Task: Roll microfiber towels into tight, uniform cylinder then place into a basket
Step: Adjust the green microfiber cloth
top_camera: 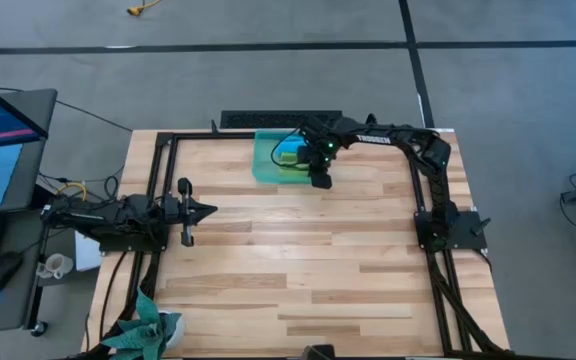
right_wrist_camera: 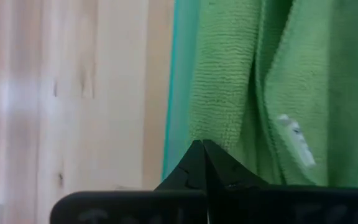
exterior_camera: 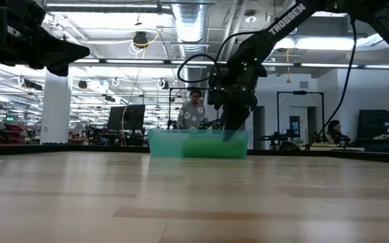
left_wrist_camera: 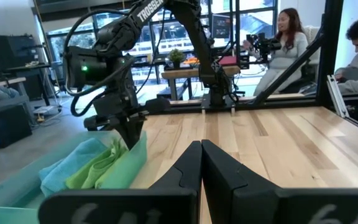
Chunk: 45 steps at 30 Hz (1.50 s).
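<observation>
From above, the basket (top_camera: pixel 268 160) is seen near the far edge of the wooden bench (top_camera: pixel 298 270), close to the middle. The right gripper (top_camera: pixel 320 180) is held at the basket's right side, and a bit of the green towel (top_camera: pixel 290 156) is seen inside. The left gripper (top_camera: pixel 208 210) is kept by the left edge of the bench, well apart from the basket.

From table height, the basket (exterior_camera: pixel 198 144) is seen far back on the bench, with green showing through its wall. The right gripper (exterior_camera: pixel 229 131) is hung down at its right end.

In the left wrist view, the left gripper (left_wrist_camera: pixel 201 149) is shown with its fingers pressed together — nothing is held. The blue towel (left_wrist_camera: pixel 67 168) and the green towel (left_wrist_camera: pixel 98 168) are seen lying loose in the basket (left_wrist_camera: pixel 126 168), side by side.

In the right wrist view, the right gripper (right_wrist_camera: pixel 202 148) is shown with its fingers together — it cannot be told if cloth is pinched. The green towel (right_wrist_camera: pixel 260 87) is seen just past the tips, next to the basket's wall (right_wrist_camera: pixel 178 93).
</observation>
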Motion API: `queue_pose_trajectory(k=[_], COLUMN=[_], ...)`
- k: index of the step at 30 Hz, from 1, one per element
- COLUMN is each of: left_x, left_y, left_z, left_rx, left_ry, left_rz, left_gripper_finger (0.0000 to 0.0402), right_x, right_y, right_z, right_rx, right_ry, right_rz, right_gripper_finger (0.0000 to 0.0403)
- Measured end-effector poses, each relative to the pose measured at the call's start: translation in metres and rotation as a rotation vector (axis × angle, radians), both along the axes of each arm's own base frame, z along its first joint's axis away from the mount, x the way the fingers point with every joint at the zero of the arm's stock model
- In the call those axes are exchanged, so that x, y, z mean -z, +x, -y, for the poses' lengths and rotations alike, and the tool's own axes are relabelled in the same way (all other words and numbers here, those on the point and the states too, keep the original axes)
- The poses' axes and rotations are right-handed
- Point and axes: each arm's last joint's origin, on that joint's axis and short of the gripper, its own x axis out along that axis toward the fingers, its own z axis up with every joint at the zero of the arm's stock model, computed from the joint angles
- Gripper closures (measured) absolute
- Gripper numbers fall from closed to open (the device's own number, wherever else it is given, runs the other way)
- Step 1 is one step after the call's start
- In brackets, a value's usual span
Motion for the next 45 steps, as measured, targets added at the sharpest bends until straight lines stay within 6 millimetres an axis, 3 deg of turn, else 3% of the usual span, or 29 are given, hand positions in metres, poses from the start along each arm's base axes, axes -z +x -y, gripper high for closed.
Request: queue_pose_trajectory(k=[31, 35, 40, 45], left_x=[0.000, 0.000, 0.000, 0.000], left_y=[0.000, 0.000, 0.000, 0.000], left_z=[0.000, 0.000, 0.000, 0.000], left_rx=[0.000, 0.000, 0.000, -0.005], left_ry=[-0.005, -0.005, -0.005, -0.006], left_rz=[0.001, 0.001, 0.001, 0.001], left_gripper_finger=[0.0401, 0.0401, 0.0401, 0.0401], right_x=[-0.004, -0.013, -0.027, -0.022], right_y=[-0.003, -0.008, -0.014, -0.009], right_z=[0.033, 0.037, 0.033, 0.019], right_rx=[0.225, 0.238, 0.138, 0.072], right_ry=[-0.228, -0.231, -0.097, 0.017], right_rz=[0.018, 0.039, 0.128, 0.136], right_gripper_finger=[0.0395, 0.0395, 0.0395, 0.0395])
